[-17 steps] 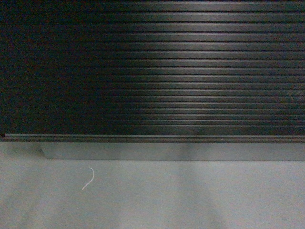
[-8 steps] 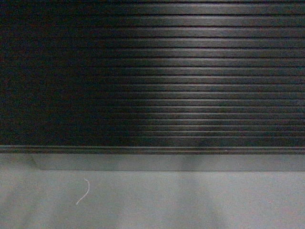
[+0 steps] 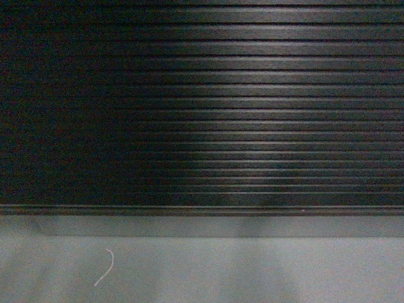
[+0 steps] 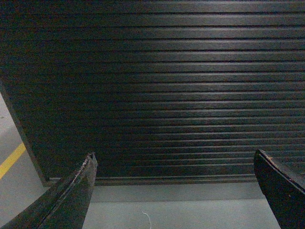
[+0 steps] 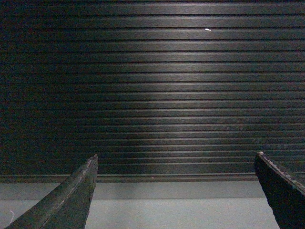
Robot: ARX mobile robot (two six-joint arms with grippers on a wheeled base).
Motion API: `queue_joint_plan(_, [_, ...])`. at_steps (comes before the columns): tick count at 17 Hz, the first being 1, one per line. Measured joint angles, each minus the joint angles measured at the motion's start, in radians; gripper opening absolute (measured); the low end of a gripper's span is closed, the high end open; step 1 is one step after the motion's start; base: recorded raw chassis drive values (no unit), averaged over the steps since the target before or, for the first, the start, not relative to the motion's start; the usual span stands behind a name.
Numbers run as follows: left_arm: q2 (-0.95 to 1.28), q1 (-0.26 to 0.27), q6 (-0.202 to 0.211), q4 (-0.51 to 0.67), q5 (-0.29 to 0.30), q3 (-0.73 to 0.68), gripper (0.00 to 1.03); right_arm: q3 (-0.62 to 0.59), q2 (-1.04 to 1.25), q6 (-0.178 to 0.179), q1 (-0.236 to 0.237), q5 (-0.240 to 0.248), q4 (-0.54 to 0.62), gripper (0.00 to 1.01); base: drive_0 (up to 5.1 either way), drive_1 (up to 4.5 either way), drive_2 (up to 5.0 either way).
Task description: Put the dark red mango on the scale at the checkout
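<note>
The checkout's ribbed black front (image 3: 240,113) fills the head view down to a grey plinth; its top is out of view. The dark red mango and the scale are out of view in every frame. In the left wrist view my left gripper (image 4: 174,160) is open, its two dark fingers wide apart with only the slatted front (image 4: 162,90) and floor between them. My right gripper (image 5: 175,160) is open too, nothing between its fingers, facing the same slats (image 5: 157,95). Neither gripper shows in the head view.
Grey floor (image 3: 252,271) runs along the foot of the counter, with a thin white thread (image 3: 104,268) lying on it. In the left wrist view the counter's left corner (image 4: 21,129) shows, with a yellow floor line (image 4: 12,160) beyond it.
The counter's lower edge and the white thread have slid down in the head view, and the thread drifted slightly left; the view has tilted or moved upward along the slatted front.
</note>
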Motion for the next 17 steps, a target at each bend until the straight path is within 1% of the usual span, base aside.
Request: queue_joint_plan(17, [0.0, 0.0, 0.0, 0.0, 0.0, 0.0, 0.98, 0.0, 0.0, 0.0, 0.0, 0.0, 0.0, 0.98, 0.1, 1.69, -1.5])
